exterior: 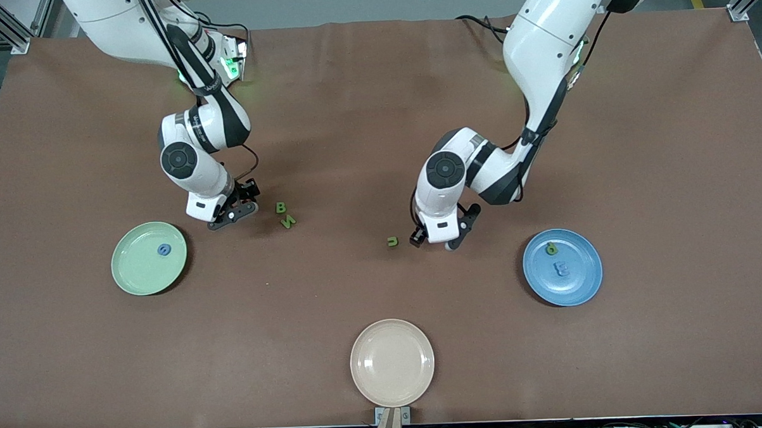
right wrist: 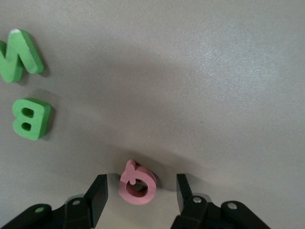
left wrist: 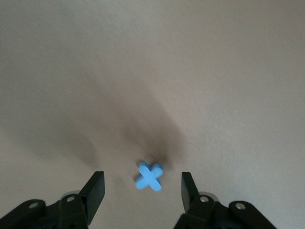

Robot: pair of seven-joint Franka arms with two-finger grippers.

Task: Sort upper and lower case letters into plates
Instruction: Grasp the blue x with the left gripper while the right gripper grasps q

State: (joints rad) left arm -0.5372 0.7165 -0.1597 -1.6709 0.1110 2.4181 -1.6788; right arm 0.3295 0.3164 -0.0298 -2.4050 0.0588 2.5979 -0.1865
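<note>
The pale green plate holds one blue letter. The mid blue plate holds a green letter and a blue letter. My right gripper is open, low over the table beside the green plate. In the right wrist view its fingers stand on either side of a pink round letter, apart from it. My left gripper is open, low over the table's middle. In the left wrist view a blue x lies flat between its fingers, untouched. Both letters are hidden in the front view.
A green B and a green N lie beside my right gripper; they also show in the right wrist view, the B and the N. A small green letter lies beside my left gripper. A cream-beige plate sits at the near edge.
</note>
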